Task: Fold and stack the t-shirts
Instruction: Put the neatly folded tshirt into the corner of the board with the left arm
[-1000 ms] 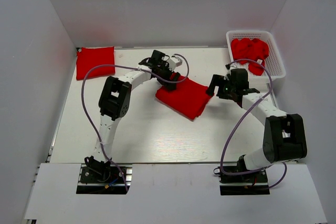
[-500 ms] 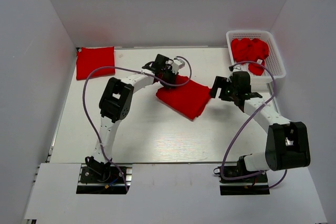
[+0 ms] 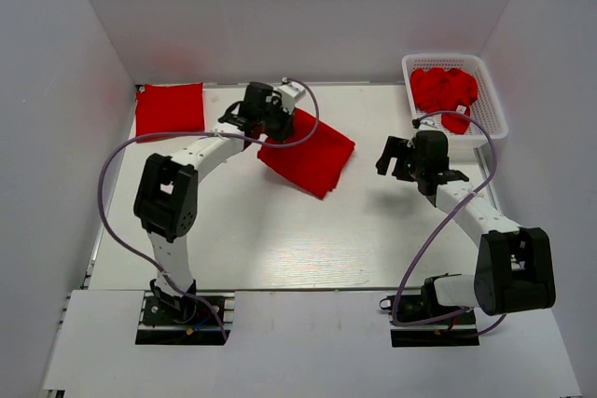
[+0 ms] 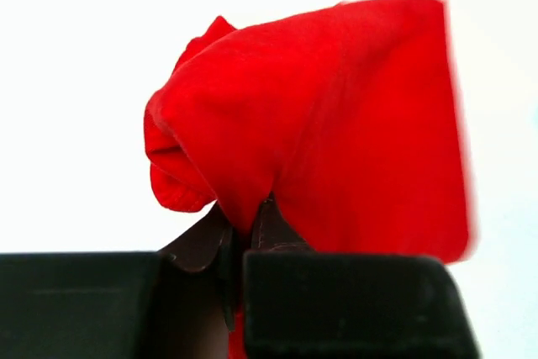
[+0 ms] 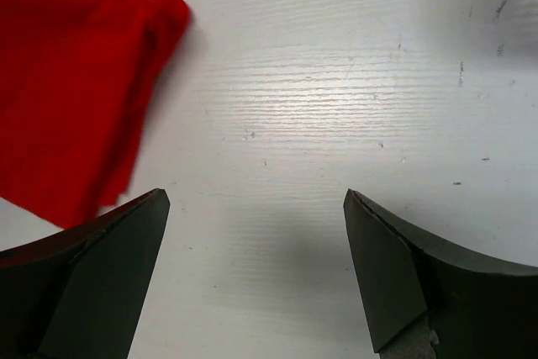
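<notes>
A: What has the left gripper (image 3: 271, 126) got?

B: Its jaws are pinched almost together on a bunched edge of a folded red t-shirt (image 3: 312, 151), in the upper middle of the top view. In the left wrist view the cloth puckers right at the fingertips (image 4: 197, 250) and fans out above them.

A: And the rest of that shirt?

B: It spreads down and to the right from the grip, over the white table (image 3: 280, 230).

A: The right gripper (image 3: 395, 160)?

B: Its jaws are spread wide and hold nothing. Its wrist view shows bare tabletop between them, with the shirt's edge in that frame's upper left.

A: Other shirts?

B: A second folded t-shirt (image 3: 170, 109) lies flat at the table's upper-left corner. Crumpled red t-shirts (image 3: 443, 90) fill the white basket (image 3: 448, 59) at upper right.
</notes>
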Controlling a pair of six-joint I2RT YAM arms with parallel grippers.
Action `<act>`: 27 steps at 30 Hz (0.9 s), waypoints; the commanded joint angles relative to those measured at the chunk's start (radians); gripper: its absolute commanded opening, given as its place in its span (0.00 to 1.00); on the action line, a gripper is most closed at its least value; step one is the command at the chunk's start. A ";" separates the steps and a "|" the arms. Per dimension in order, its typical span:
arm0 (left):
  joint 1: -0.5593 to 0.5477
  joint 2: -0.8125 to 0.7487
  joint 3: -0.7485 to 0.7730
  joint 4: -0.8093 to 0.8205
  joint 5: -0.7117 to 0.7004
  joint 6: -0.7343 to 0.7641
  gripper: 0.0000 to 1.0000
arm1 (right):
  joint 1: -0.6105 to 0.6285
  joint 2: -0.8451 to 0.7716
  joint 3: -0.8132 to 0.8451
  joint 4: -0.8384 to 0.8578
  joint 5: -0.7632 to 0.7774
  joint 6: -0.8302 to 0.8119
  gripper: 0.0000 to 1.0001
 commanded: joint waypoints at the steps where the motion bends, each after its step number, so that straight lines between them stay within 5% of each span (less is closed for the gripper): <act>1: 0.064 -0.091 0.033 -0.015 -0.033 0.029 0.00 | -0.004 -0.037 -0.011 0.059 0.049 0.001 0.90; 11: 0.208 -0.082 0.222 -0.170 -0.071 0.155 0.00 | -0.004 -0.030 0.023 0.064 0.060 0.021 0.90; 27: 0.454 0.175 0.726 -0.417 0.047 0.333 0.00 | -0.003 0.086 0.123 -0.008 0.044 0.054 0.90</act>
